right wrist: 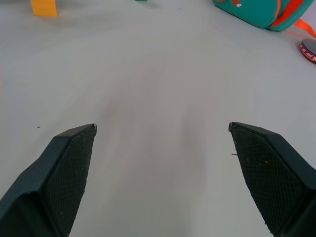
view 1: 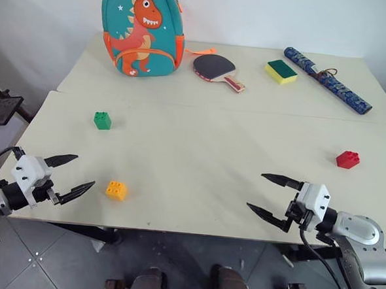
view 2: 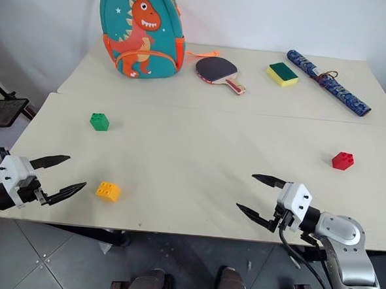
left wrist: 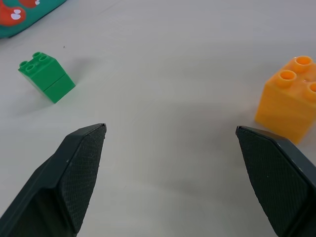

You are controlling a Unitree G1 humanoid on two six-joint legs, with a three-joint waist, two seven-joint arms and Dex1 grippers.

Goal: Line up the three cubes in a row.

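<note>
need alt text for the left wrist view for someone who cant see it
Two open black fingers of the left gripper rise over a pale table, holding nothing. An orange studded cube sits beside one fingertip, a green cube stands farther off, and a teal backpack's corner shows beyond it.

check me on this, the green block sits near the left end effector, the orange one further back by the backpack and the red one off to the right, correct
Not quite: the two are swapped. In the left eye view the orange block sits near the left end effector, and the green block lies further back toward the backpack. The red block is off to the right.
</note>
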